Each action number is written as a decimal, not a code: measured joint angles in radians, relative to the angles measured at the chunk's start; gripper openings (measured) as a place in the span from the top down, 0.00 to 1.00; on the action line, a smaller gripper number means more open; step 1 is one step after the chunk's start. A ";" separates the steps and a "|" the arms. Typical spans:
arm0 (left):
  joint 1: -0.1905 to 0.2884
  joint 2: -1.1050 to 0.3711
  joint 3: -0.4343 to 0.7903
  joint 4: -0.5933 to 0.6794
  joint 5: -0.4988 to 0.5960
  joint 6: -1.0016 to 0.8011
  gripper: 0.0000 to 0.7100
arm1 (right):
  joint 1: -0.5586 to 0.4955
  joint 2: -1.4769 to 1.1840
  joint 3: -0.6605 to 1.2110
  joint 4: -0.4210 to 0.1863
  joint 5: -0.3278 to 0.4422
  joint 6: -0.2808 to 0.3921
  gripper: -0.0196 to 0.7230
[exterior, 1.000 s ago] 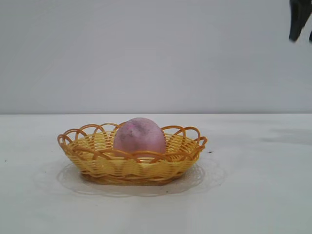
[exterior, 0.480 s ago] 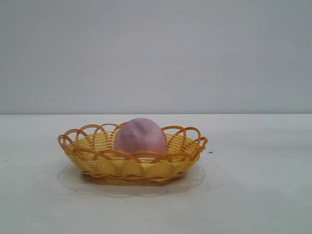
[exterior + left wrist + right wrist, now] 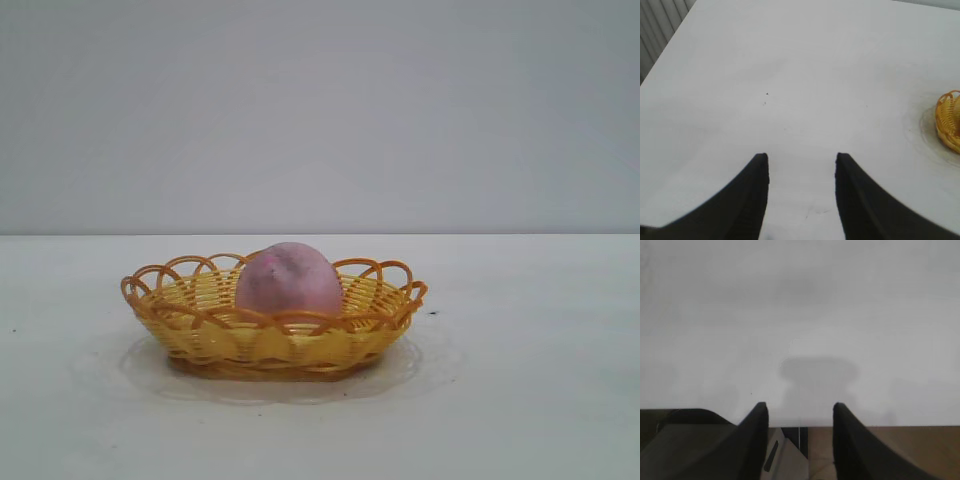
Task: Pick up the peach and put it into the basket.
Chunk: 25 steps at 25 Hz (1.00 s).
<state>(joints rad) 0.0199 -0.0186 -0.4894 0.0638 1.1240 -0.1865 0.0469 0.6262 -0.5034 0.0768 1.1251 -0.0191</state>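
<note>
Both arms end in plain black jaws, each finger curved, smooth and tapering to a blunt tip.

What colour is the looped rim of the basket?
Orange, above a yellow weave; the basket shows best in the exterior view.

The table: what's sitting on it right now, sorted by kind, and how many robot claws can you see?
Peach: 1, lying in the basket.
Basket: 1, on the table.
Grippers: 2, left gripper and right gripper, both open and holding nothing.
Total: 4.
</note>
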 joint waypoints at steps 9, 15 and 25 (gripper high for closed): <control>0.000 0.000 0.000 0.000 0.000 0.000 0.55 | 0.000 -0.299 0.013 0.000 -0.013 -0.005 0.65; 0.000 0.000 0.000 0.000 0.000 0.000 0.55 | 0.000 -0.575 0.013 0.000 -0.004 -0.026 0.65; 0.008 0.000 0.000 0.002 0.000 0.000 0.55 | 0.000 -0.642 0.013 0.002 0.013 -0.041 0.65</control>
<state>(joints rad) 0.0281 -0.0186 -0.4894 0.0656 1.1240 -0.1865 0.0469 -0.0158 -0.4903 0.0786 1.1380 -0.0597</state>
